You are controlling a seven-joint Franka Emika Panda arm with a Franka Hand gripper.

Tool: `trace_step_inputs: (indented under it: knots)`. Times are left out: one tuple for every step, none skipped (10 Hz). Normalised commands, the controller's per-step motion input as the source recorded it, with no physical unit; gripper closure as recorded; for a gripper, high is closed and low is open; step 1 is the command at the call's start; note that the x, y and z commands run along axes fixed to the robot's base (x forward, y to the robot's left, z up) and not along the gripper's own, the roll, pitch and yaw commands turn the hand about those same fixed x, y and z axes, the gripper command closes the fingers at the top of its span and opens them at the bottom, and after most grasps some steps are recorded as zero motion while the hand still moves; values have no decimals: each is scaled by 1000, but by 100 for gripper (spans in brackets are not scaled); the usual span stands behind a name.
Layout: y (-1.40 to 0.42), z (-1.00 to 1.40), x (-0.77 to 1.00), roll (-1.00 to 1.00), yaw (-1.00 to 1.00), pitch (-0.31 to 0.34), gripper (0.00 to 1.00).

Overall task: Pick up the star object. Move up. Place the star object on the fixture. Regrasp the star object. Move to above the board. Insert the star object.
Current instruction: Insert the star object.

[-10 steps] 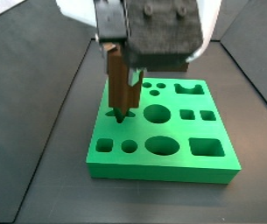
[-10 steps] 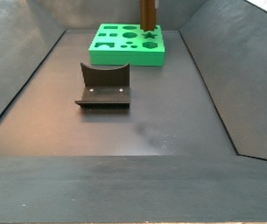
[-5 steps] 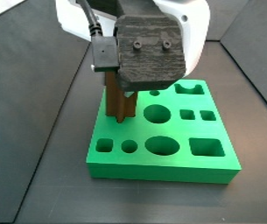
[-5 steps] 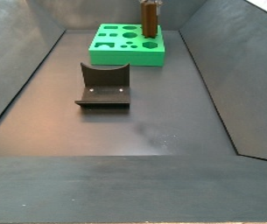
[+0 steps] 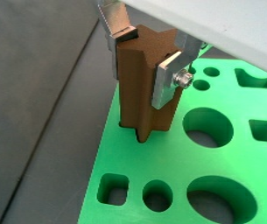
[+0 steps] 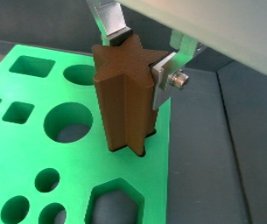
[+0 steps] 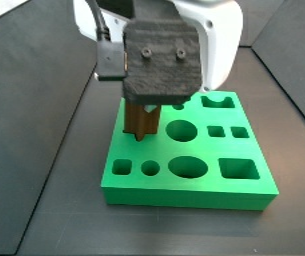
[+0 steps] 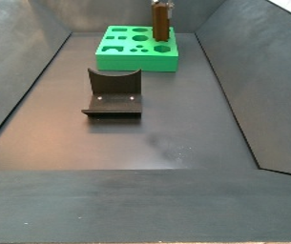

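The brown star object [image 5: 139, 92] stands upright between my gripper's [image 5: 147, 54] silver fingers, which are shut on its upper end; both wrist views show this [image 6: 123, 101]. Its lower end sits in the star-shaped hole at the far left part of the green board [image 7: 182, 195], partly sunk in. In a side view the gripper's [image 7: 144, 108] black body hides the top of the star object [image 7: 144, 122]. The fixture [image 8: 112, 92] stands apart on the dark floor, in front of the board [image 8: 135, 62], with nothing on it.
The board [image 5: 136, 162] has several other holes around the star object: circles, squares, an oval and a hexagon. Dark sloping walls [image 8: 27, 67] enclose the floor on both sides.
My gripper has moved down with the star object; less of the brown prism shows above the board than a second ago.
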Motion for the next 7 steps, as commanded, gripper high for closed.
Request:
trace_step_inputs:
  knots:
    - [0,-517,120,0,-6,0,100]
    - [0,-503,171,-31,0,-1,100]
    - [0,-686,0,-30,-49,-74,100]
    - [0,-757,0,-1,-46,-90,100]
    - [0,-574,-86,46,0,-116,100]
    - [-17,0,29,24,0,46,100]
    - [0,0,0,0,0,0,100]
